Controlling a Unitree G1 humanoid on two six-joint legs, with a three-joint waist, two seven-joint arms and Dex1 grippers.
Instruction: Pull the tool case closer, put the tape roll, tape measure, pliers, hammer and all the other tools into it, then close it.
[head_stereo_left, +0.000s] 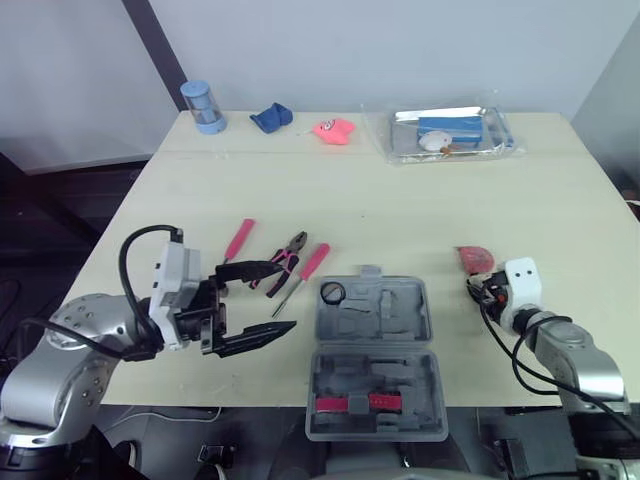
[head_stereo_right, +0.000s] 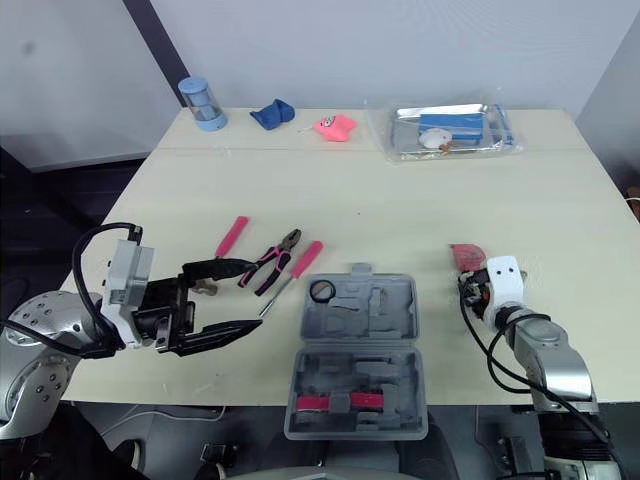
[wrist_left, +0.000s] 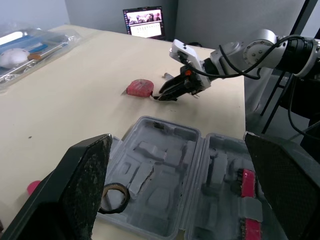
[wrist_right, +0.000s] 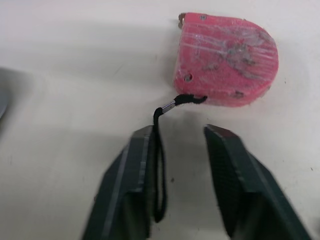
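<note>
The right gripper (wrist_right: 181, 131) sits low over the table with its two fingers apart and nothing between them. The tape measure (wrist_right: 225, 60) lies just ahead of the tips, and its black strap (wrist_right: 159, 150) runs along the inner side of one finger. It is near enough to suggest this is the tool being lined up for a grab, but it has not been gripped.

The left gripper (head_stereo_left: 288, 295) hangs above the table's near left side, fingers spread wide and empty, pointing across toward the tool case (head_stereo_left: 375, 355).

The case lies open and flat near the front edge, between the two arms, so pulling it closer looks done. The tape roll (head_stereo_left: 333, 292) rests in a corner of its moulded half, and a red tool is stowed in the other half.

Outside the case, the pliers (head_stereo_left: 285, 260) and a pink-handled screwdriver (head_stereo_left: 305, 275) lie just left of it. Another pink-handled tool (head_stereo_left: 238, 240) is beside them, its head partly hidden behind the left gripper's finger, so it cannot be told whether it is the hammer.

Most of the packing and the closing remain.
</note>
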